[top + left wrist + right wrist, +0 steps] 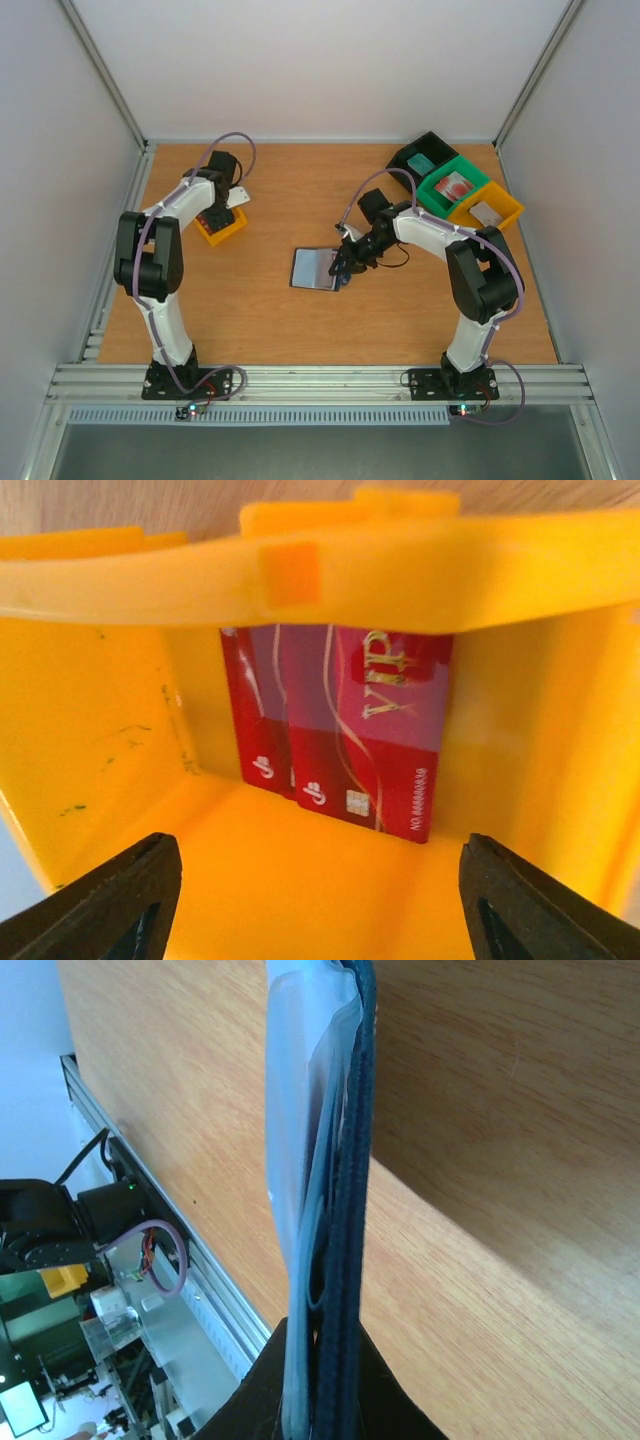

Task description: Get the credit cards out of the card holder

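- Mid-worktop point(270, 330), between the two arms: card holder point(318, 268), opened out, pale inner pockets up in the top view.
- Right jaws are pressed onto the holder's right edge, pinching it. The right wrist view shows it edge-on, navy cover and pale pocket layers sandwiched between the fingers.
- Key relation: the holder runs straight out from the right jaws, its long axis in line with them, and its free end points toward the left arm's side.
- You can't tell from these views whether any card is left in the pockets; none shows at the edge. It's also unclear whether the free end touches the worktop.
- Credit cards point(340, 740): two red ones, overlapping, one marked VIP, lying inside the small yellow bin point(222, 228) at the left.
- Left jaws hang right over that bin, spread wide, gripping nothing. The cards sit between and beyond the fingertips.
- Nearer arm: the right one is already on the holder. The left is well apart from it and would have to cross to the centre to pull a card.
- Judgement: two cards look delivered. Your next call is probably to check the pockets while the right side holds the holder steady.
- Far right corner: black bin point(420, 155), green bin point(455, 185) and a second yellow bin point(487, 210), well away from both jaws.
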`<action>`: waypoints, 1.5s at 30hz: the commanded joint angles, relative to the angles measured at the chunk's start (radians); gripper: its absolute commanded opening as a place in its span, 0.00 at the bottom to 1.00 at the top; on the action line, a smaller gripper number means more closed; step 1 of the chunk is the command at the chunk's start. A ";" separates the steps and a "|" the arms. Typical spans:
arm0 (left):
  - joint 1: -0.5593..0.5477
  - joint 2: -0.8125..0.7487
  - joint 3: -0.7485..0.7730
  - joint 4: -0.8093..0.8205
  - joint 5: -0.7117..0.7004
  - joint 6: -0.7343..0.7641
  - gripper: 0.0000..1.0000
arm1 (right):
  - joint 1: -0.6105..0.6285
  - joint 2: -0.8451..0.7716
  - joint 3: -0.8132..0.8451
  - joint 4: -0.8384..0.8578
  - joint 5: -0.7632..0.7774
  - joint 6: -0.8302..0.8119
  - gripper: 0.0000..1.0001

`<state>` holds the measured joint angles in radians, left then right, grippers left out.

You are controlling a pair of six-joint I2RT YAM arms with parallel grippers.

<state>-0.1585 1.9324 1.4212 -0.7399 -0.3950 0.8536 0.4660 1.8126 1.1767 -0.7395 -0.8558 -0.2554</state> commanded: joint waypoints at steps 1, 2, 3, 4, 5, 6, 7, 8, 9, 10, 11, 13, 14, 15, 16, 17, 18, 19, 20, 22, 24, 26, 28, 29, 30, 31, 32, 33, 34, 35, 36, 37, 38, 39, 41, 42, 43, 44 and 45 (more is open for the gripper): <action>-0.006 -0.074 0.087 -0.144 0.180 -0.090 0.78 | 0.000 -0.039 0.033 -0.034 0.001 -0.032 0.02; -0.006 -0.090 0.108 -0.184 0.225 -0.104 0.78 | 0.000 -0.046 0.034 -0.038 0.001 -0.034 0.02; -0.006 -0.111 0.125 -0.227 0.275 -0.121 0.78 | 0.000 -0.055 0.035 -0.042 0.001 -0.040 0.02; -0.006 -0.139 0.138 -0.258 0.332 -0.131 0.77 | 0.000 -0.066 0.034 -0.044 -0.001 -0.045 0.02; -0.006 -0.173 0.140 -0.280 0.398 -0.141 0.76 | 0.000 -0.079 0.034 -0.044 -0.004 -0.051 0.02; -0.004 -0.223 0.130 -0.283 0.484 -0.144 0.76 | 0.001 -0.097 0.035 -0.045 -0.012 -0.062 0.02; -0.003 -0.274 0.111 -0.286 0.578 -0.145 0.76 | 0.000 -0.115 0.036 -0.048 -0.020 -0.074 0.02; -0.001 -0.304 0.121 -0.329 0.674 -0.143 0.76 | 0.000 -0.135 0.043 -0.055 -0.026 -0.084 0.01; 0.000 -0.302 0.159 -0.408 0.770 -0.148 0.76 | 0.000 -0.158 0.048 -0.065 -0.028 -0.098 0.01; 0.002 -0.297 0.193 -0.499 0.855 -0.167 0.76 | 0.000 -0.181 0.058 -0.076 -0.026 -0.115 0.01; 0.007 -0.304 0.194 -0.563 0.944 -0.203 0.76 | 0.000 -0.207 0.064 -0.086 -0.025 -0.127 0.01; 0.010 -0.363 0.116 -0.579 1.119 -0.246 0.77 | 0.000 -0.261 0.067 -0.087 -0.022 -0.146 0.01; 0.010 -0.401 0.054 -0.564 1.199 -0.269 0.80 | 0.002 -0.295 0.067 -0.087 -0.024 -0.153 0.01; 0.010 -0.446 0.008 -0.539 1.266 -0.292 0.88 | 0.003 -0.319 0.069 -0.088 -0.026 -0.161 0.01; 0.009 -0.475 -0.032 -0.501 1.338 -0.334 0.96 | 0.004 -0.342 0.070 -0.090 -0.029 -0.169 0.01; 0.008 -0.505 -0.069 -0.452 1.397 -0.372 0.99 | 0.008 -0.366 0.071 -0.094 -0.032 -0.182 0.01; 0.008 -0.533 -0.111 -0.373 1.442 -0.458 0.99 | 0.014 -0.389 0.071 -0.099 -0.033 -0.202 0.01; 0.007 -0.567 -0.160 -0.271 1.472 -0.521 0.99 | 0.023 -0.413 0.070 -0.105 -0.034 -0.220 0.01; 0.005 -0.605 -0.219 -0.155 1.487 -0.615 0.99 | 0.034 -0.433 0.068 -0.109 -0.041 -0.244 0.01; 0.000 -0.688 -0.338 0.092 1.531 -0.785 0.99 | 0.062 -0.459 0.067 -0.122 -0.054 -0.284 0.01; -0.017 -0.762 -0.441 0.318 1.578 -0.887 0.99 | 0.084 -0.468 0.075 -0.142 -0.064 -0.308 0.01; -0.045 -0.808 -0.507 0.447 1.596 -0.945 0.99 | 0.091 -0.471 0.081 -0.153 -0.078 -0.317 0.01; -0.072 -0.825 -0.546 0.503 1.617 -0.971 0.99 | 0.096 -0.478 0.082 -0.153 -0.114 -0.335 0.01; -0.081 -0.831 -0.560 0.519 1.620 -0.975 0.99 | 0.098 -0.483 0.083 -0.155 -0.137 -0.351 0.01; -0.088 -0.837 -0.577 0.533 1.621 -0.978 0.99 | 0.098 -0.487 0.084 -0.153 -0.156 -0.362 0.01; -0.098 -0.848 -0.604 0.564 1.636 -0.992 0.99 | 0.098 -0.492 0.085 -0.149 -0.171 -0.376 0.01; -0.108 -0.862 -0.623 0.601 1.660 -1.004 0.99 | 0.099 -0.494 0.089 -0.148 -0.175 -0.383 0.01; -0.130 -0.880 -0.643 0.626 1.679 -1.012 0.99 | 0.098 -0.492 0.093 -0.147 -0.173 -0.386 0.01; -0.160 -0.908 -0.652 0.606 1.681 -0.997 0.99 | 0.098 -0.489 0.102 -0.148 -0.175 -0.390 0.01; -0.198 -0.939 -0.653 0.550 1.656 -0.911 0.99 | 0.099 -0.483 0.108 -0.149 -0.178 -0.392 0.01; -0.232 -0.964 -0.660 0.513 1.625 -0.818 0.99 | 0.099 -0.479 0.113 -0.144 -0.186 -0.391 0.01; -0.254 -0.984 -0.673 0.522 1.585 -0.777 0.97 | 0.099 -0.477 0.115 -0.135 -0.192 -0.387 0.01; -0.261 -0.995 -0.689 0.566 1.559 -0.780 0.86 | 0.099 -0.477 0.116 -0.127 -0.200 -0.384 0.01; -0.263 -0.998 -0.698 0.613 1.539 -0.804 0.72 | 0.099 -0.477 0.118 -0.121 -0.205 -0.383 0.01; -0.263 -0.999 -0.689 0.656 1.521 -0.885 0.34 | 0.098 -0.490 0.116 -0.115 -0.202 -0.384 0.01; -0.263 -1.003 -0.688 0.674 1.516 -0.901 0.16 | 0.098 -0.498 0.112 -0.110 -0.196 -0.385 0.03; -0.263 -1.010 -0.694 0.695 1.507 -0.924 0.03 | 0.098 -0.506 0.107 -0.106 -0.193 -0.388 0.05; -0.263 -1.015 -0.697 0.703 1.495 -0.940 0.01 | 0.098 -0.513 0.103 -0.102 -0.189 -0.389 0.10; -0.263 -1.020 -0.698 0.709 1.489 -0.956 0.00 | 0.098 -0.521 0.099 -0.099 -0.188 -0.392 0.16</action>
<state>-0.4191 0.9356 0.7353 -0.1738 1.1339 -0.0422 0.5583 1.3361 1.2671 -0.8726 -1.0286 -0.6224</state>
